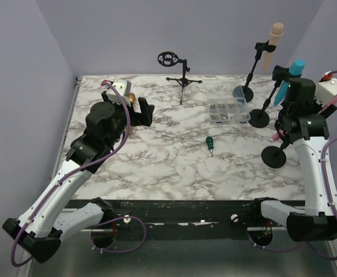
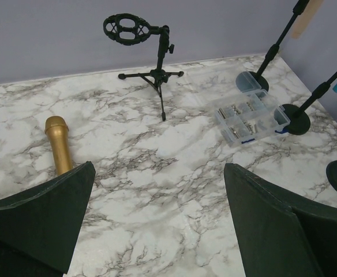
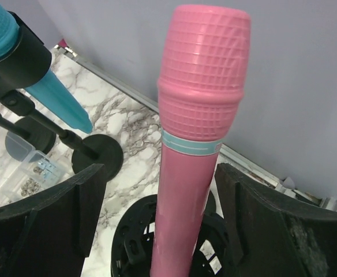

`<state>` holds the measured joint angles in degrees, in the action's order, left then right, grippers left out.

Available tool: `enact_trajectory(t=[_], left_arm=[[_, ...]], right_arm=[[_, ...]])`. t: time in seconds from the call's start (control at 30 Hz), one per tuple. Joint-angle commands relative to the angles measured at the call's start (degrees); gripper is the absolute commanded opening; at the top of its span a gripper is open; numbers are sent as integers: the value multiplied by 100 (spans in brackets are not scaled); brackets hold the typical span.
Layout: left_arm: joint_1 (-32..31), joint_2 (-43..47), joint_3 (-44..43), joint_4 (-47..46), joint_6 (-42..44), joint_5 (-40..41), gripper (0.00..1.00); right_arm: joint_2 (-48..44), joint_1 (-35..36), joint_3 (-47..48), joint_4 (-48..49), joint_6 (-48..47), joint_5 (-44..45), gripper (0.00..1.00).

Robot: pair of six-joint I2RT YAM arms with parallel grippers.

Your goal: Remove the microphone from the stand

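Observation:
A pink microphone (image 3: 198, 115) with a teal band stands upright in a black cage holder (image 3: 135, 242) on its stand. My right gripper (image 3: 160, 170) is open around its body. The right finger is close to the microphone and the left finger (image 3: 70, 202) stands further off. In the top view the right arm (image 1: 295, 101) covers most of this microphone, and only its pink ends and the stand's round base (image 1: 274, 156) show. My left gripper (image 2: 160, 167) hangs open over bare marble, holding nothing. A gold microphone (image 2: 59, 147) lies on the table just left of it.
A blue microphone (image 3: 41, 75) sits in its own stand close on the left. Behind it is a tan microphone (image 1: 275, 37) on a stand. An empty tripod stand (image 2: 157, 69) is at the back, with a clear parts box (image 2: 252, 117) and a green screwdriver (image 1: 210, 142) nearby.

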<state>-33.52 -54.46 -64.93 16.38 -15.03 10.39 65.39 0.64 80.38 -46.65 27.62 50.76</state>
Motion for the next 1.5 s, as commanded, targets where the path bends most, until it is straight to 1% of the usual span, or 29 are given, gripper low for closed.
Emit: enact_trajectory(t=[0.0,0.07,0.23,0.27,0.43,0.5,0.6,0.9,0.97,1.1,1.23,1.47], left_arm=[[-40,80,-161,47,17,20,98],[-35,77,-154,46,26,26,99],[-40,50,-168,45,17,-10,99],[-39,41,-169,46,9,-19,98],[-41,5,-178,53,9,-29,99],[-40,-11,-178,57,9,-15,99],[-40,-20,-175,58,9,-16,99],[-32,-64,-170,54,-8,-38,99],[-41,-67,-175,59,-9,-46,99],[-38,-66,-189,84,16,11,98],[-39,-41,-166,50,43,76,99],[-35,-72,-179,67,52,85,98]], right_arm=[[-23,-38,-163,499,114,-76,80],[-91,-37,-345,614,153,-83,75],[-403,-34,-868,991,180,12,67],[-453,-31,-943,1052,148,35,64],[-652,-38,-1072,1331,-89,155,55],[-693,-33,-1047,1480,-251,138,49],[-706,-30,-953,1682,-489,150,43],[-761,-30,-482,1933,-873,141,36],[-762,-36,-273,1967,-968,100,33],[-990,-37,-120,2410,-1192,-526,25],[-1102,-33,47,2758,-1384,-1332,17],[-878,-31,502,2999,-1381,-2843,11]])
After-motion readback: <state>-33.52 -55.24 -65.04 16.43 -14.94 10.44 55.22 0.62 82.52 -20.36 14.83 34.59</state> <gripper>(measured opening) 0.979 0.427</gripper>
